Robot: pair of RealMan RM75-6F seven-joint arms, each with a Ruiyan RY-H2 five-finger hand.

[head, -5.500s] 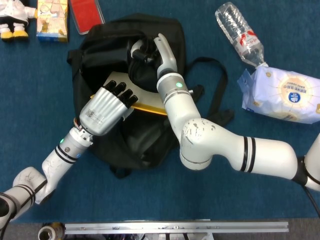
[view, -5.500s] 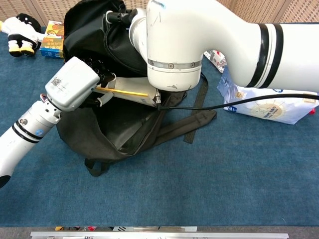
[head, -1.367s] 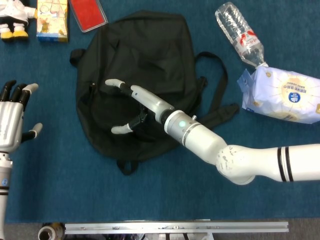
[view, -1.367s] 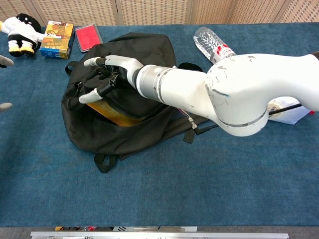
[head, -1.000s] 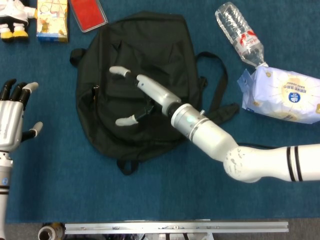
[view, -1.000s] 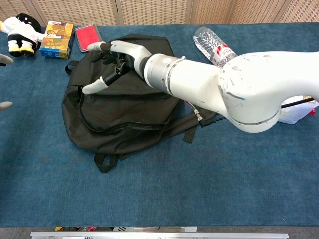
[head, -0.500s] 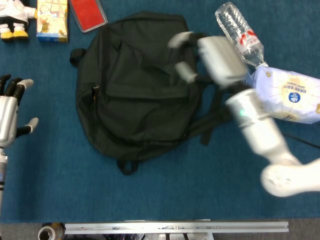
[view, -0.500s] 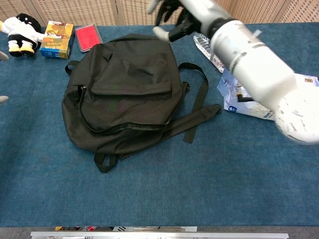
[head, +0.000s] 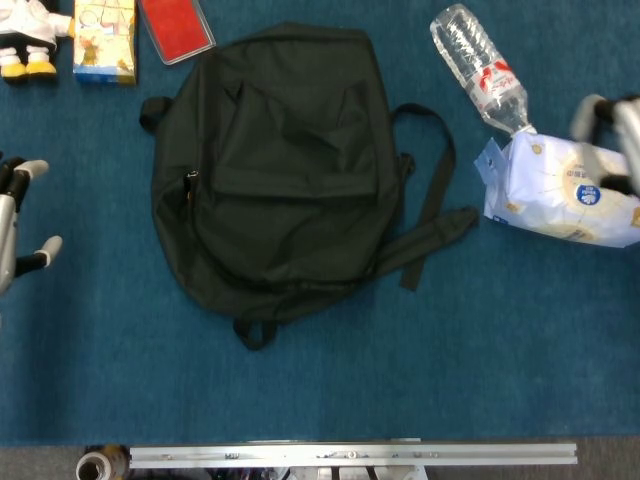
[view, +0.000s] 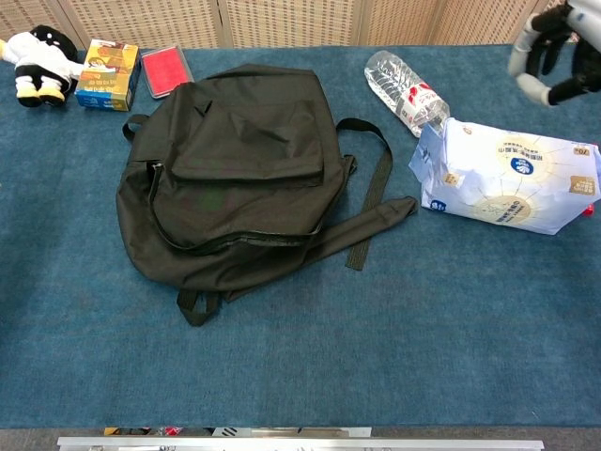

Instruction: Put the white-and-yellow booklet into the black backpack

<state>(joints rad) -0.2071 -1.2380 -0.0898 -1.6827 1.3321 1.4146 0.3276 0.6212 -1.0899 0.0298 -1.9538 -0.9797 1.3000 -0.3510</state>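
backpack [head: 275, 170]: one, centre, lay flat
bottle [head: 478, 67]: one, upper right
my left hand [head: 14, 225]: fingers apart, empty
my right hand [view: 554, 52]: thumb and finger tips together, empty

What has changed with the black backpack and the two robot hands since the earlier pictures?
The white-and-yellow booklet is no longer visible; the black backpack now lies flat. The left hand withdrew to the left edge, the right hand to the far right, both holding nothing. The clear plastic bottle stayed put.

Plush doll [head: 24, 36], printed carton [head: 104, 38], red case [head: 175, 27], plastic bottle [head: 479, 68] touching wipes pack [head: 562, 190]
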